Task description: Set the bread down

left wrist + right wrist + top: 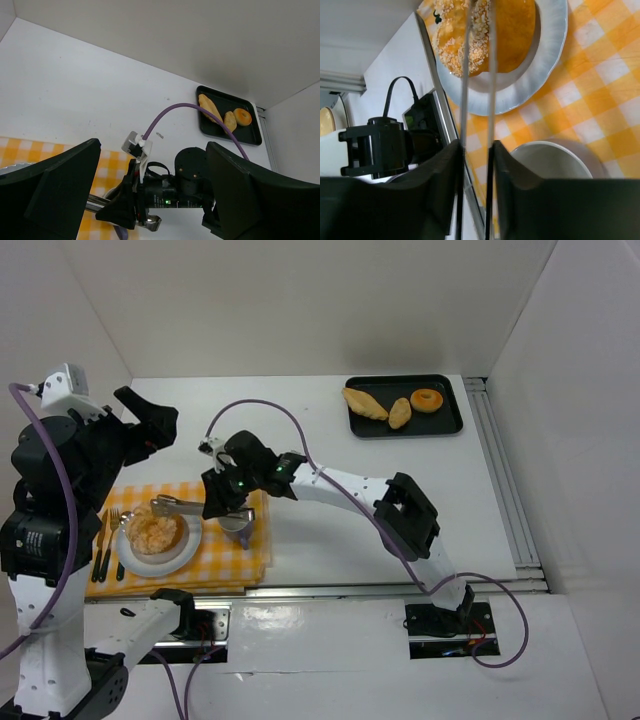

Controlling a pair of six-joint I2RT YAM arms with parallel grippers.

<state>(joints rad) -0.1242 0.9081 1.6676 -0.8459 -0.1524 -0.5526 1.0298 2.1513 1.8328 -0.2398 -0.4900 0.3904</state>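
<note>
1. A yellow checked cloth lies at the table's near left.
2. On it sits a white plate.
3. The bread rests on the plate.
4. The left gripper gapes empty, well apart.
5. The right gripper pinches metal tongs, whose blades reach over the bread.

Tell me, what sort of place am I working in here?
Probably a lab mock-up of a dining table: white enclosure walls, a checkered placemat with plate and cutlery, and a tray of pastries.
</note>
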